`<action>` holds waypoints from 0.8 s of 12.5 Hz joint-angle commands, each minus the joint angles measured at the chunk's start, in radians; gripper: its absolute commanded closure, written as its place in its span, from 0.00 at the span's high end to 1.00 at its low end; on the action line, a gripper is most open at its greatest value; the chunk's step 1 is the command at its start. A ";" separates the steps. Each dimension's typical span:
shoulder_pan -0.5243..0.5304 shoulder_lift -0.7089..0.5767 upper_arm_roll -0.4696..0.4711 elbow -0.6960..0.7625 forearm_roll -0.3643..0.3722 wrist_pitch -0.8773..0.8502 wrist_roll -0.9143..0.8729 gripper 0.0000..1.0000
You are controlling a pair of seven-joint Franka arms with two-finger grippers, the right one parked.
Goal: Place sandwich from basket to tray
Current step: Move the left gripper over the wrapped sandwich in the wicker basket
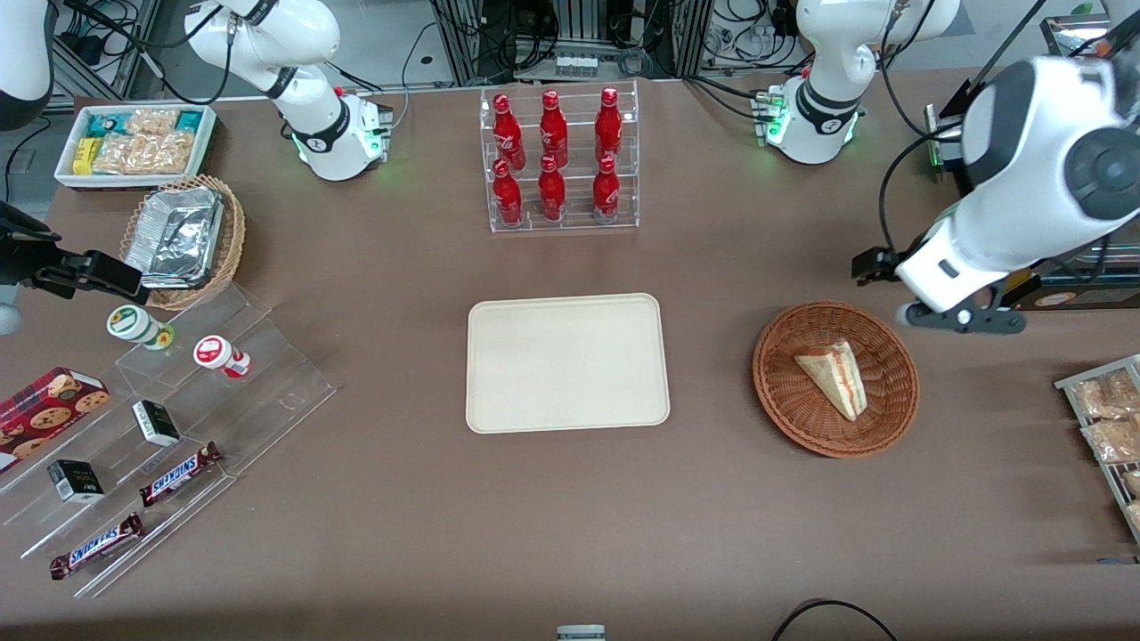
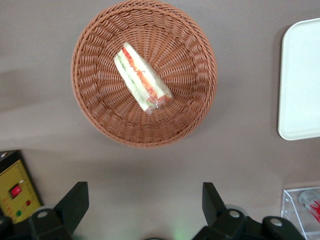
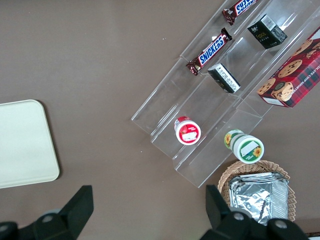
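The sandwich (image 1: 833, 378) lay in the basket (image 1: 784, 392), right of centre in the front view, well apart from the bare tray (image 1: 567, 362) at mid-frame. The claw (image 2: 145, 202) hung wide open above the table, beside the basket and holding nothing.

The left arm reaches in at the right of the front view, its tool (image 2: 145, 210) hanging with fingers spread wide, empty.

A clear rack (image 1: 563, 160) holds six red bottles (image 1: 552, 189) on the brown counter (image 1: 374, 499). Toward the parked arm's end, a tan wicker basket (image 1: 233, 236) carries a foil tray (image 1: 176, 236), near a white bin of snacks (image 1: 134, 142). Clear stepped shelves (image 1: 223, 401) bear two Snickers bars (image 1: 178, 473), two small cups (image 1: 221, 355), dark little boxes (image 1: 156, 422) and a cookie box (image 1: 44, 405).
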 commanded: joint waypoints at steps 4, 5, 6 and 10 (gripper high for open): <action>-0.006 -0.008 0.011 -0.223 0.003 0.303 0.016 1.00; 0.002 0.003 0.016 -0.255 0.003 0.367 0.016 1.00; 0.012 0.013 0.016 -0.284 0.003 0.423 0.015 1.00; 0.043 0.027 0.016 -0.310 0.001 0.478 -0.058 1.00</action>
